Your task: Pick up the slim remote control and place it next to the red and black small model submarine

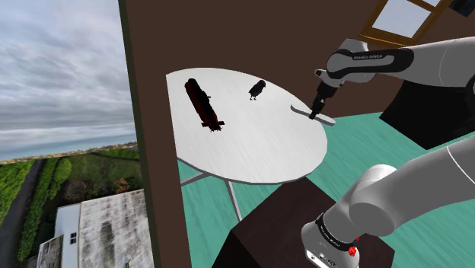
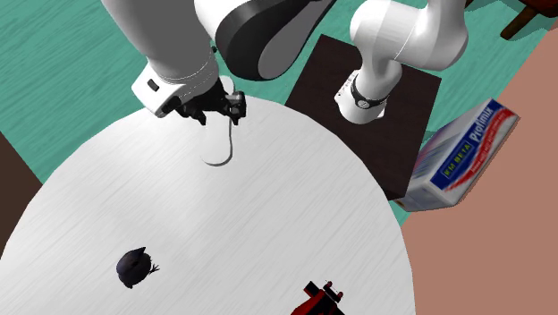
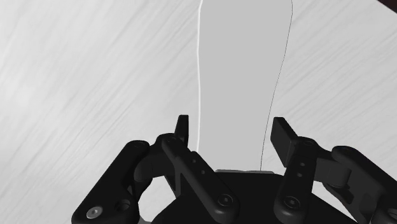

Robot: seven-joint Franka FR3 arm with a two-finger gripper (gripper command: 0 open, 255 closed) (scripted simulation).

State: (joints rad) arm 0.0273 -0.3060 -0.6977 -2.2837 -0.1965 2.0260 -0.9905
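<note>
The slim remote control (image 3: 242,76) is a pale grey, flat bar. It sits at the table's edge on the shoulder view's right, and it still rests on the top. My black gripper (image 3: 232,127) is open over the remote (image 1: 303,111), one finger beyond each long side. In the second exterior view the gripper (image 2: 217,116) stands over the remote (image 2: 221,152) at the table's far rim. The red and black model submarine (image 1: 202,104) lies across the round white table (image 1: 251,152), far from the gripper (image 1: 314,113). Only the submarine's tip (image 2: 315,304) shows in the second exterior view.
A small dark bird-like figure (image 1: 256,89) stands on the table between submarine and remote, also the figure (image 2: 136,266). A blue and white box (image 2: 465,152) lies on the floor beside the dark stand (image 2: 411,98). A brown wall edge (image 1: 141,152) borders the table.
</note>
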